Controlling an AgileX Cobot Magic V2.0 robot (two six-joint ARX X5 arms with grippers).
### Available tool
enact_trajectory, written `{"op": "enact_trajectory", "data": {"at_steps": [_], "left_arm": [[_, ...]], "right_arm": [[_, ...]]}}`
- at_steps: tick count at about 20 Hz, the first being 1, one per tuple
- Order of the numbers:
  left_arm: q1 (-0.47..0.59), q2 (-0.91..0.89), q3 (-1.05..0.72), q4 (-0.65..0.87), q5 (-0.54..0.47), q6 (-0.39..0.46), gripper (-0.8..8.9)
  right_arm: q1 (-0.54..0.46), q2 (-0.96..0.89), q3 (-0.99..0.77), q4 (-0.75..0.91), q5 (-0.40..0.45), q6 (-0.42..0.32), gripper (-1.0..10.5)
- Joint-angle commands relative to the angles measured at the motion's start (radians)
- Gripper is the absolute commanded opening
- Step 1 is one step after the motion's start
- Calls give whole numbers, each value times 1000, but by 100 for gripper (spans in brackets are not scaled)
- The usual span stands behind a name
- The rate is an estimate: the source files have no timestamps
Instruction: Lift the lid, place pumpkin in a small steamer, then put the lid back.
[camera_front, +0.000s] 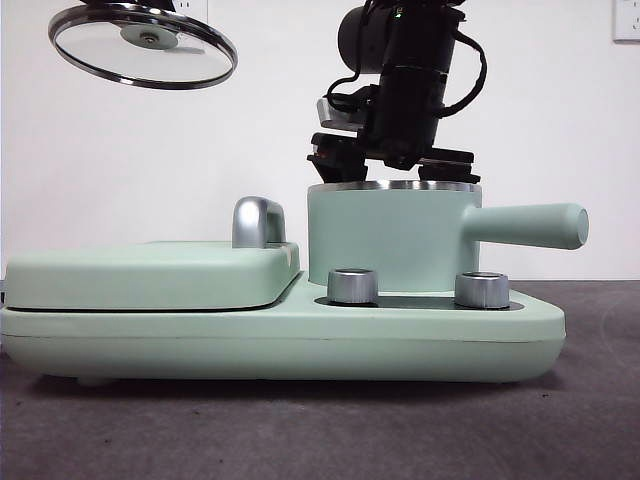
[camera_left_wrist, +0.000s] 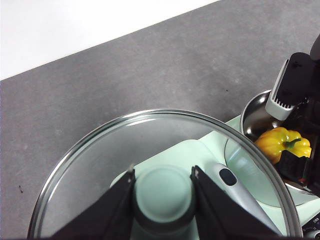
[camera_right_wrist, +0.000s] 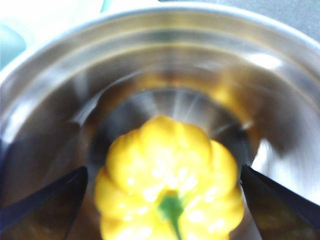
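Observation:
The clear glass lid (camera_front: 145, 45) hangs tilted, high at the front view's upper left. My left gripper (camera_left_wrist: 162, 172) is shut on its mint-green knob (camera_left_wrist: 162, 195). The small steamer (camera_front: 390, 240) stands uncovered on the right of the appliance. My right gripper (camera_front: 395, 165) reaches down from above into its steel rim. In the right wrist view the yellow pumpkin (camera_right_wrist: 170, 175) sits between my right gripper's (camera_right_wrist: 164, 170) jaws, which are spread wide open, with the steamer's steel wall (camera_right_wrist: 150, 50) around it. The left wrist view shows the pumpkin (camera_left_wrist: 282, 142) in the pot's mouth. The front view hides it.
A flat mint-green griddle cover (camera_front: 150, 275) with a chrome handle (camera_front: 255, 222) lies left of the pot on the appliance base (camera_front: 280, 340). Two steel knobs (camera_front: 352, 286) (camera_front: 482, 290) stand in front of the pot. The steamer's long handle (camera_front: 530, 225) points right.

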Motion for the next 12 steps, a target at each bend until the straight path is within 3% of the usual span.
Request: {"op": "enact_trajectory", "data": {"at_steps": [1, 4, 7, 12], "left_arm": [[-2, -7, 24, 27, 4, -12, 50], [-2, -6, 24, 27, 4, -11, 50], [-2, -5, 24, 31, 4, -11, 50], [-4, 8, 24, 28, 5, -14, 50]], "right_arm": [[-1, 23, 121, -67, 4, -4, 487], [-2, 19, 270, -262, 32, -4, 487], [-1, -28, 275, -404, 67, -3, 482], [-1, -331, -37, -396, 112, -3, 482]]}}
